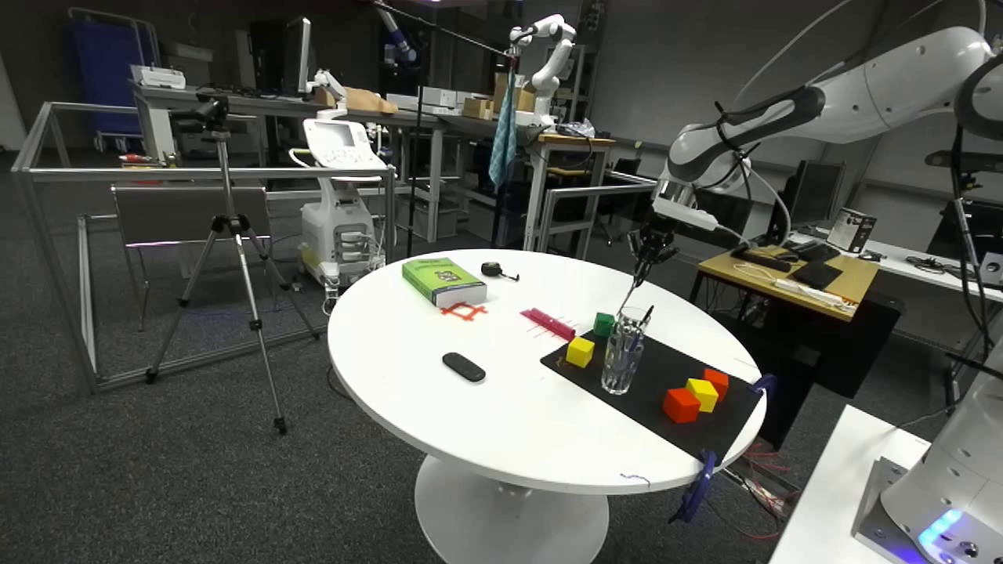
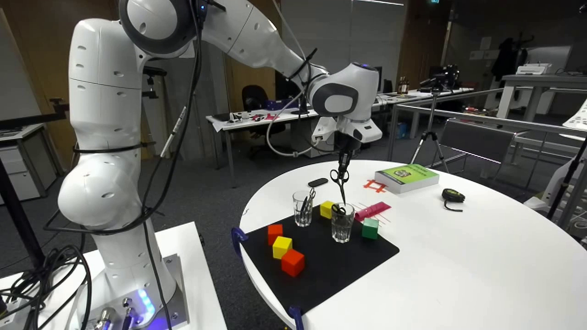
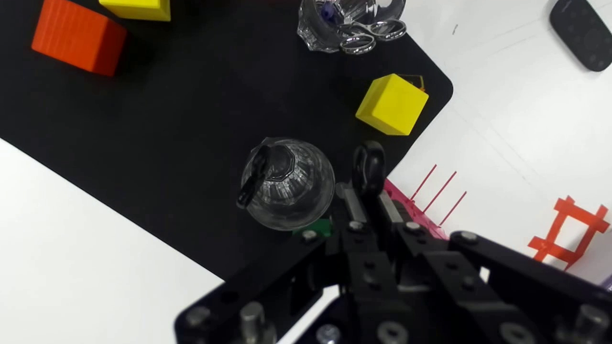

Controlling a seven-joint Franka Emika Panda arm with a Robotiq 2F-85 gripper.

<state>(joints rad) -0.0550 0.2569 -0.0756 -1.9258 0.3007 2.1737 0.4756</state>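
- While a red cube [image 2: 293, 262] sits near in an exterior view, we find the nearer glass [image 2: 341, 231] to its right, a black handle [image 2: 338, 210] inside.
- Gripper [image 2: 343, 168]: fingers clamped on a loop of the scissors [image 2: 340, 183], blades down, points near that rim; above or behind, we cannot tell.
- Risk, we judge: sideways drift could tip the glass; a loose hold could swing the blades.
- Far right: green book [image 2: 407, 178].
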